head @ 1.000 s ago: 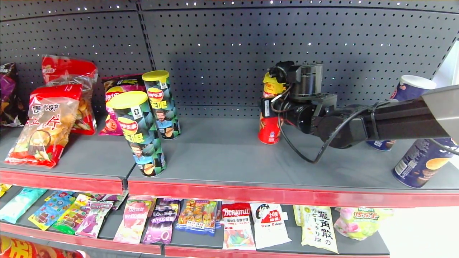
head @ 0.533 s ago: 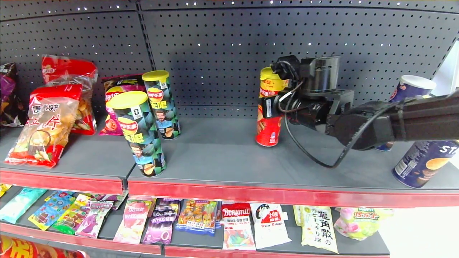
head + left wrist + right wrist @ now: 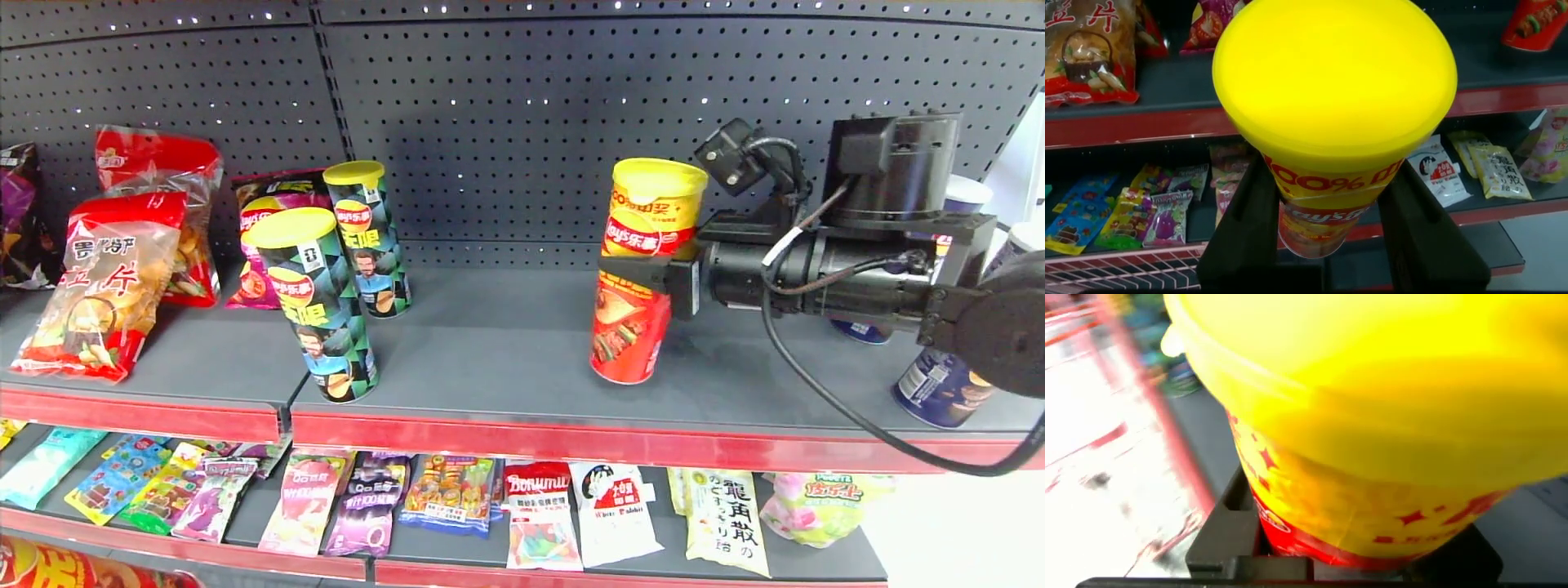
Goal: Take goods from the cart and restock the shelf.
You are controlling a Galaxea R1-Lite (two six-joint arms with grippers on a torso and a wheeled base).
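A tall chip can [image 3: 645, 269] with a yellow lid and red body is held slightly tilted just above the grey shelf [image 3: 506, 359], its base close to the front edge. My right gripper [image 3: 657, 282] is shut on its middle from the right side. In the right wrist view the same can [image 3: 1372, 416] sits between the fingers. A second yellow-lidded can [image 3: 1331, 122] is held in my left gripper [image 3: 1331, 237], whose black fingers [image 3: 1249, 220] press on both its sides, out in front of the shelves.
Two green-black cans [image 3: 318, 302] and several snack bags [image 3: 98, 286] occupy the shelf's left part. Blue cans [image 3: 939, 384] stand at the right behind my right arm. The pegboard wall [image 3: 506, 122] closes the back. Candy bags [image 3: 539, 514] lie on the lower shelf.
My right arm has drawn back from the pegboard, bringing the red and yellow can forward above the shelf toward its front edge. The grip on it stays shut.
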